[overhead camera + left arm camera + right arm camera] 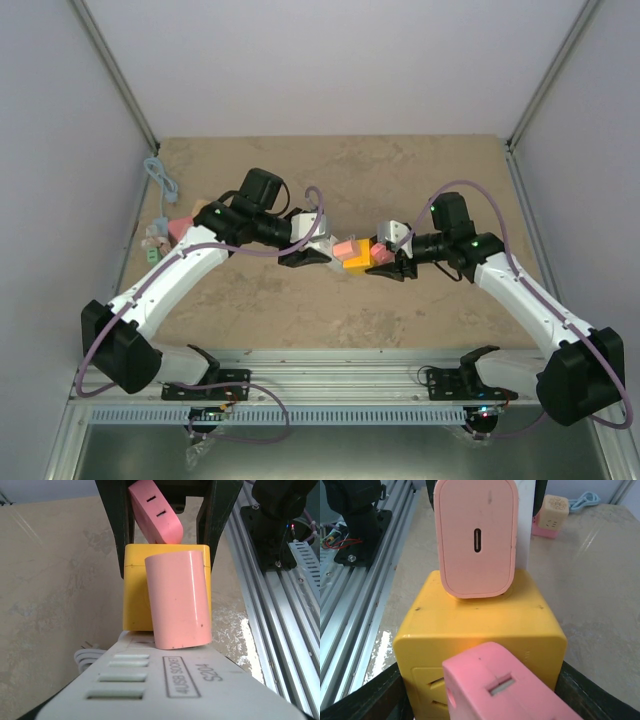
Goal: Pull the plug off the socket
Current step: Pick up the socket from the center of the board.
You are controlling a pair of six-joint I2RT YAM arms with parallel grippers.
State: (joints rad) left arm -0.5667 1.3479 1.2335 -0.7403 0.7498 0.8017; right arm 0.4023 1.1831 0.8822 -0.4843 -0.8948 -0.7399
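My left gripper (310,250) is shut on a white power strip (190,685); its fingers are hidden under the strip in the left wrist view. A pale pink charger (177,597) stands plugged in the strip, its USB-C face showing in the right wrist view (476,537). A yellow cube socket (480,625) sits right beside it against the strip; I cannot tell if it is seated. My right gripper (480,702) is shut on the yellow cube (358,260), with black fingers (367,705) on both sides. A brighter pink adapter (505,690) is stuck in the cube's near face.
A beige cube socket on a pink block (551,514) and a coiled blue cable (160,180) lie at the table's left edge. Aluminium rails (340,375) run along the near edge. Grey walls enclose the table.
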